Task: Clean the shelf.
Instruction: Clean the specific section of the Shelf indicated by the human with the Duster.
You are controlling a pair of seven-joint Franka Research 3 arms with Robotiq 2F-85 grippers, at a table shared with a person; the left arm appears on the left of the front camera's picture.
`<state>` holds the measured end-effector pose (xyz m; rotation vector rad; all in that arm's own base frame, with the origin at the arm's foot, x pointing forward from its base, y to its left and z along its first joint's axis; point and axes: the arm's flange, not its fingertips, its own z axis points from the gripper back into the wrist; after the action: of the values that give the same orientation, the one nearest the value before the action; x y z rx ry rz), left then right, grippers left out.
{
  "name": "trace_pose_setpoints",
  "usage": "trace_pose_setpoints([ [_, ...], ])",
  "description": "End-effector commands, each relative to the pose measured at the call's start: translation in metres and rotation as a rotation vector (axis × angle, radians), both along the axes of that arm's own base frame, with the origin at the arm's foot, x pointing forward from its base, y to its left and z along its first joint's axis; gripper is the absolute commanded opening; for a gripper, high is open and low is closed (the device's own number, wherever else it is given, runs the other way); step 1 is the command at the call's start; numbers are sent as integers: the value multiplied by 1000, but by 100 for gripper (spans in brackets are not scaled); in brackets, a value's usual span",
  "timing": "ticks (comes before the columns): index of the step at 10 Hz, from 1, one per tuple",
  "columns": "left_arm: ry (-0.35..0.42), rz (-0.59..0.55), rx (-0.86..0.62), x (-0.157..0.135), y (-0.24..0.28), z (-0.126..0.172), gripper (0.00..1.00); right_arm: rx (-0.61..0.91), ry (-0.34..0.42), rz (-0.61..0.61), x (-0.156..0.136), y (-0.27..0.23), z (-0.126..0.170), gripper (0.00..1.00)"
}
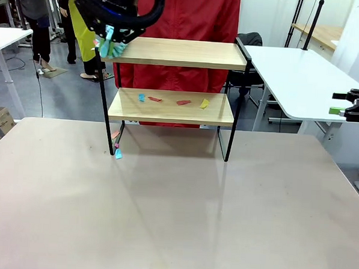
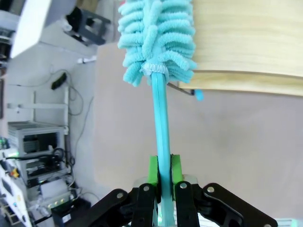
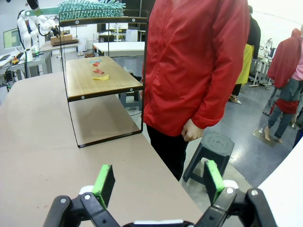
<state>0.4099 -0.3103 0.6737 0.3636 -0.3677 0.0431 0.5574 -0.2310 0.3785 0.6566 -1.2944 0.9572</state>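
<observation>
Your left pincer (image 2: pixel 163 168) is clenched on the duster (image 2: pixel 156 38) at the shelf (image 1: pixel 178 52) top's left end, far across the bench (image 1: pixel 175 218); right pincer (image 3: pixel 158 182) released. Sweep flat, then clear the lower scraps (image 1: pixel 182 102).

A red-jacketed person (image 3: pixel 194 66) stands near a black stool (image 3: pixel 214 145).

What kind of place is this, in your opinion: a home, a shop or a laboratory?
Most likely a laboratory or technical workshop: plain white work tables, a rack of electronic equipment, and a power strip lying on the floor.
</observation>
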Motion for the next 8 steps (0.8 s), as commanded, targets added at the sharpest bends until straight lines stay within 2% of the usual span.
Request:
trace_pose_setpoints([
  [1, -68, 28, 89, -11, 21, -1, 13, -6, 16, -5, 1, 3, 7, 100],
  [3, -145, 58, 105, -20, 31, 12, 13, -6, 16, -5, 1, 3, 7, 100],
  [6, -192, 53, 77, -28, 41, 21, 13, -6, 16, -5, 1, 3, 7, 100],
  [8, -216, 16, -17, -31, 47, 27, 13, -6, 16, -5, 1, 3, 7, 100],
])
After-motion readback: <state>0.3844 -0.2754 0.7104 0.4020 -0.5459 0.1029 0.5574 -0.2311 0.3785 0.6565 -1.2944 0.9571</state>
